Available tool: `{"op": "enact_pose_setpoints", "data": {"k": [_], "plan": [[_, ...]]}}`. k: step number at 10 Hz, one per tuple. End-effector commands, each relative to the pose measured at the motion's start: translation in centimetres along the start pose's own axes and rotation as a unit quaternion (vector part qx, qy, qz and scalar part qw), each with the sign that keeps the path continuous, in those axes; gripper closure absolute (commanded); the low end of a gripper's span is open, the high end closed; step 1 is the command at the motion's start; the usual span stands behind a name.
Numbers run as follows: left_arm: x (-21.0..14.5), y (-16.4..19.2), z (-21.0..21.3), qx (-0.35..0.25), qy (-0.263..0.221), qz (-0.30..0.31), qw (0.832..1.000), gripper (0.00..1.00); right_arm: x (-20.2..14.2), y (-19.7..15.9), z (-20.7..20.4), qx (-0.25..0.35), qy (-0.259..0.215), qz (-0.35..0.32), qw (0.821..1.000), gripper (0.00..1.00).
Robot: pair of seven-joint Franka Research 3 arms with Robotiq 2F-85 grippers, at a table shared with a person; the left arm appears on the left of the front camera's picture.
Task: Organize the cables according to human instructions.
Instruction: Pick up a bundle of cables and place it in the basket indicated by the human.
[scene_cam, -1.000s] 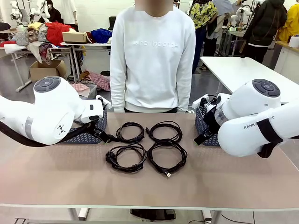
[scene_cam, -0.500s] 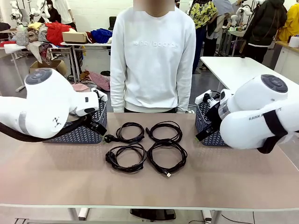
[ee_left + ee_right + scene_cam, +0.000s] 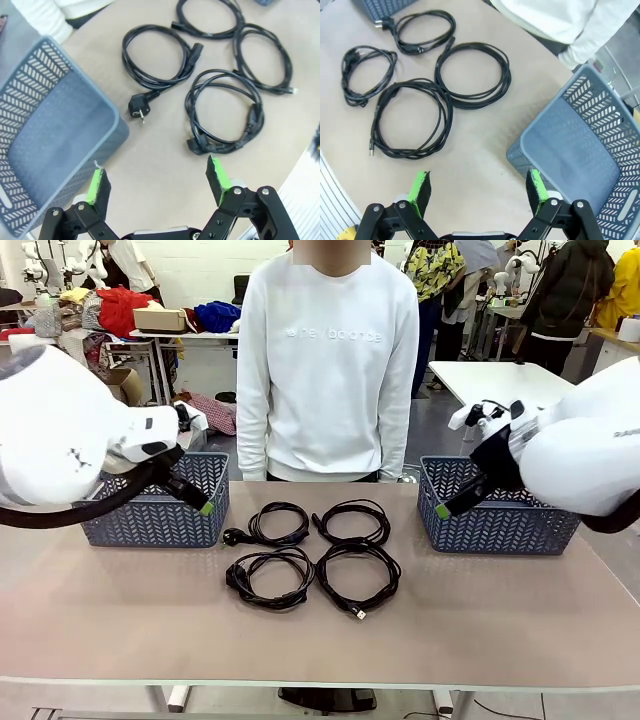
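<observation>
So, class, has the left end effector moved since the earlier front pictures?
Yes. The left end effector has drawn back left and up, away from the cable plug, across the left basket.

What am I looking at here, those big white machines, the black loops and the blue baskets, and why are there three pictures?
The white machines are two robot arms, the left arm and the right arm. The front view looks from between them across the table at a person. The other two come from cameras on the wrists, looking along the left gripper and the right gripper, which are two-finger claws. Four coiled black cables lie between the left basket and the right basket. Both grippers are open, holding nothing.
</observation>
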State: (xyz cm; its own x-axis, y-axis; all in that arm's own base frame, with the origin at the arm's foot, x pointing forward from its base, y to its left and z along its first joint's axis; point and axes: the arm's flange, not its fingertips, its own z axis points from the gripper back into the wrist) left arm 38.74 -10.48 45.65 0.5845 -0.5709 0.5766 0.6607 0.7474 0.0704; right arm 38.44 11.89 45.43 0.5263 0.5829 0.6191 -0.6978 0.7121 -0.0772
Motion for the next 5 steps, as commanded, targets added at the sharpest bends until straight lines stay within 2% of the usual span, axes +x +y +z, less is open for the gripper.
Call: {"op": "enact_pose_setpoints", "data": {"k": [1, 5], "plan": [[-2.2, 1.0, 2.2, -0.037, -0.012, -0.02, 0.999, 0.0, -2.6, 0.0, 1.4, 0.035, -0.029, 0.02, 0.999, 0.0], [-3.0, 4.2, 5.8, -0.077, -0.036, -0.031, 0.996, 0.0, -4.7, -1.3, 4.5, 0.054, -0.067, 0.036, 0.996, 0.0]]}}
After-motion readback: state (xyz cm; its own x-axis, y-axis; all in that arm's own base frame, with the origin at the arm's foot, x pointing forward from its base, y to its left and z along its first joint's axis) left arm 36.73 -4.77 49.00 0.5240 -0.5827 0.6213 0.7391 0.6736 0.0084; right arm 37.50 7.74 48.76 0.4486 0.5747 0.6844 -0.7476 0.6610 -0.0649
